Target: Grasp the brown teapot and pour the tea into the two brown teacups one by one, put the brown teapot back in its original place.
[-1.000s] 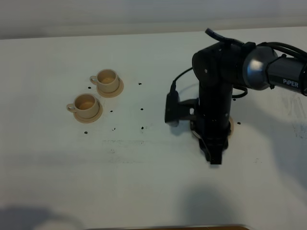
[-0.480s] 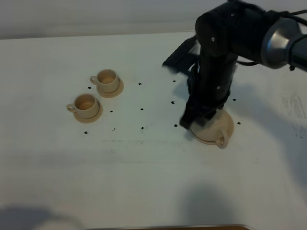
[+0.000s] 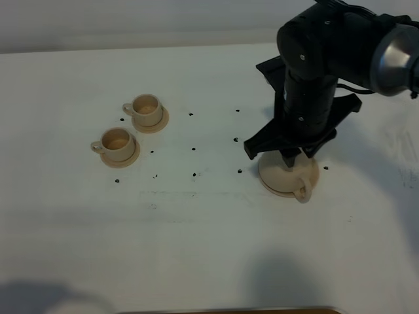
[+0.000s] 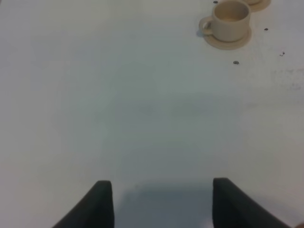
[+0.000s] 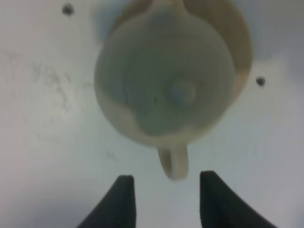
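Fingers [image 5: 121, 199] spread apart on the right gripper [image 5: 165, 183], nothing clamped between them, and it hangs right over the teapot [image 5: 166, 80], looking straight down on the lid and its little knob [image 5: 183, 92]. Now the loop handle [image 5: 174, 161]: it points back toward the hand, its end just reaching the gap between the two fingertips, and as far as the wrist view shows, neither finger touches it. The teapot sits upright on its round coaster [image 5: 240, 42], which peeks out from under the body on the side far from the hand. From the high camera the dark right arm [image 3: 314, 85] covers only the far part of the pot, with most of the body and the handle showing beneath it. Over to the left gripper [image 4: 161, 190]: jaws apart as well, nothing between them, above plain white table [image 4: 118, 95]. Well ahead of that hand and off to one side stands the first cup [image 4: 231, 16], upright on its saucer [image 4: 228, 43], with the rim of another saucer [image 4: 256, 4] just beyond it. The high view adds the second cup [image 3: 145, 108], close beside the first, both well apart from the right hand and the teapot. Black specks [image 3: 194, 149] dot the table between cups and pot.
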Robot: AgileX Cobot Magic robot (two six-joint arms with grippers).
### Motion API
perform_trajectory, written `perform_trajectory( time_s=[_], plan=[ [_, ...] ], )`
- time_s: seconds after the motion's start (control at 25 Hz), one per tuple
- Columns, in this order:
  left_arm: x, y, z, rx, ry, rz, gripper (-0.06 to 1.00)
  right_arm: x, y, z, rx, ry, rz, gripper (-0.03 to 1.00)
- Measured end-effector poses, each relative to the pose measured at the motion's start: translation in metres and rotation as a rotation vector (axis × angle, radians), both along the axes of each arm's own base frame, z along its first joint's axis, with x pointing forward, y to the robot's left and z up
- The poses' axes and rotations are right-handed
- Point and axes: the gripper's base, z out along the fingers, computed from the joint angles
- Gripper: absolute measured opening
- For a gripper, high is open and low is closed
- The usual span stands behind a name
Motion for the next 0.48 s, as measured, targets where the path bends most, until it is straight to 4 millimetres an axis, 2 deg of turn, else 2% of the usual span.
perform_trajectory(
  time_s=[0.24,0.48],
  plan=[
    [0.0,0.0,0.0,0.0,0.0,0.0,0.52,-0.029,-0.017,0.002,-0.022,0.035,0.029,0.31],
    [0.0,0.0,0.0,0.0,0.0,0.0,0.52,-0.051,-0.036,0.003,0.046,-0.093,0.057,0.31]
  ],
)
